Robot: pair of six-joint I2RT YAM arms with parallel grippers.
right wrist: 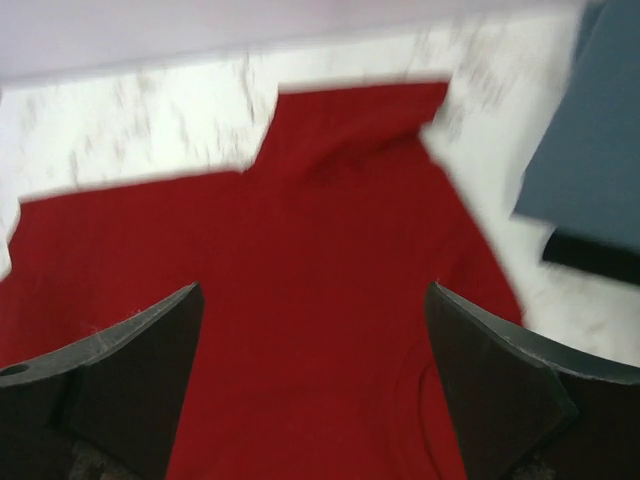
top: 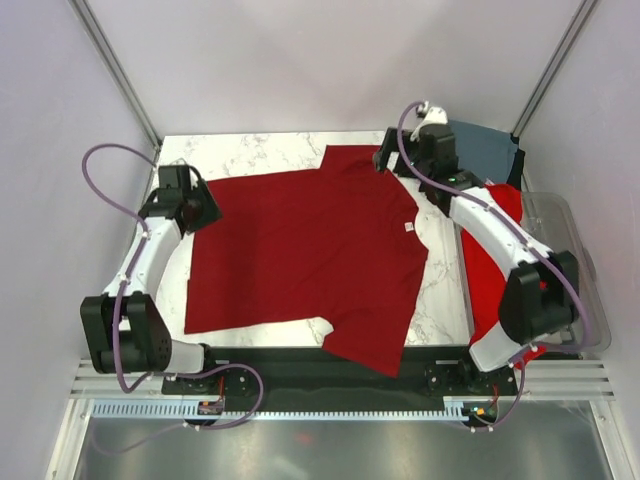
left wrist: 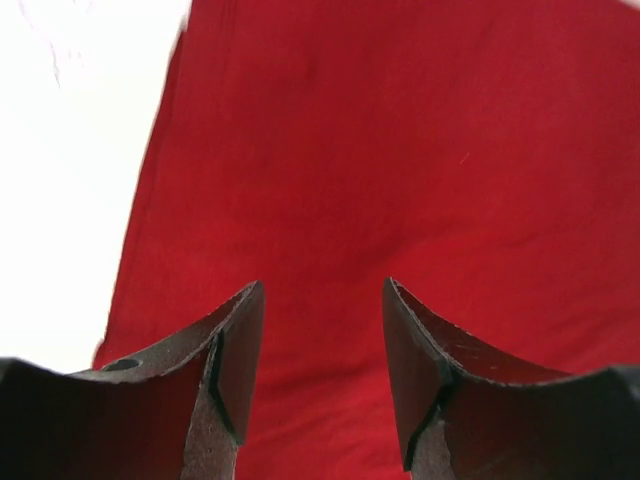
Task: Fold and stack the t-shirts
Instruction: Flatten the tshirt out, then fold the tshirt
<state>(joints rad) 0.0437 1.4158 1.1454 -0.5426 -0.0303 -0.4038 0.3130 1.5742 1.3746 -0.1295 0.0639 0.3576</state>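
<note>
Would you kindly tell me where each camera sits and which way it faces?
Top external: above and behind the bases, facing down on the table and crimson shirt; left arm and right arm show.
Left wrist: on the left arm, facing down at the shirt's edge; open left gripper shows.
Right wrist: on the right arm, facing a sleeve and the grey-blue shirt; open right gripper shows.
Shared: the crimson shirt.
</note>
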